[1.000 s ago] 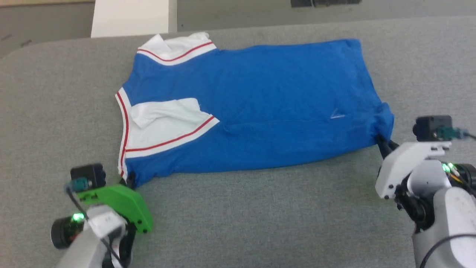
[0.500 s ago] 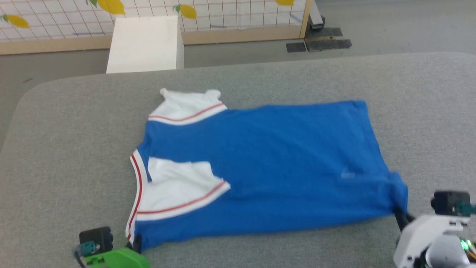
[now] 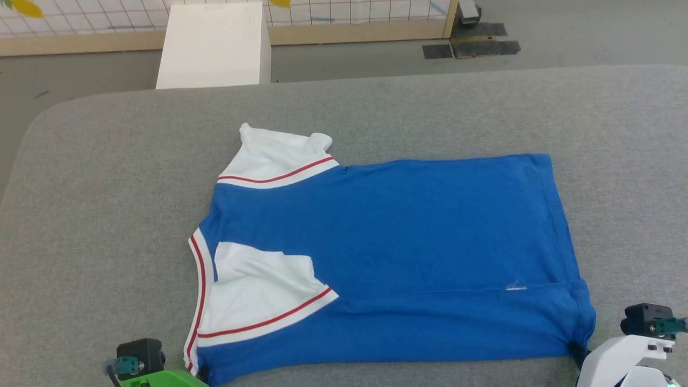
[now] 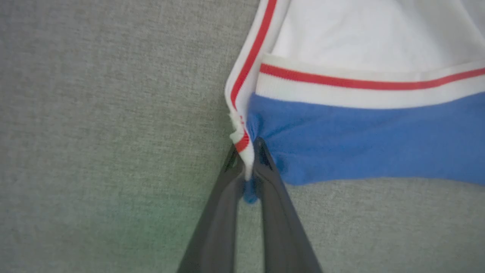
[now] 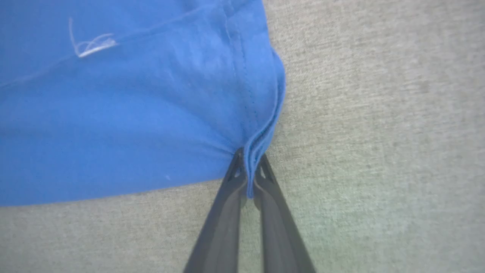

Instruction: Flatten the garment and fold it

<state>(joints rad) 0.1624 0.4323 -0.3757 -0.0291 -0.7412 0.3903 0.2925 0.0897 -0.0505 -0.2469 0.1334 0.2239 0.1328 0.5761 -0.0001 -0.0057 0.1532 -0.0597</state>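
Left grip: my left gripper (image 4: 246,151) is clamped on the garment (image 3: 403,231) at its 7 o'clock corner, with red-striped white trim and blue knit pinched between the fingers.
Right grip: my right gripper (image 5: 248,155) is closed on the doubled hem corner at 5 o'clock.
Where it lies: sideways on the grey table (image 3: 107,188), neck end toward 9 o'clock and hem (image 3: 559,226) toward 3 o'clock, plain blue side up.
Just changed: my head tipped up, so the whole view shifted. That is the camera, but the cloth has also been drawn toward me. The shirt itself differs too: a second ago the hem corner was bunched. Now the hem runs straighter and the near edge is drawn straight between my two grips.
Still untidy: the near sleeve (image 3: 252,290) lies folded over the body at 8 o'clock, and the far sleeve (image 3: 274,156) is rumpled at 11 o'clock.
Meaning: I judge the flattening mostly done and the folding not yet begun.
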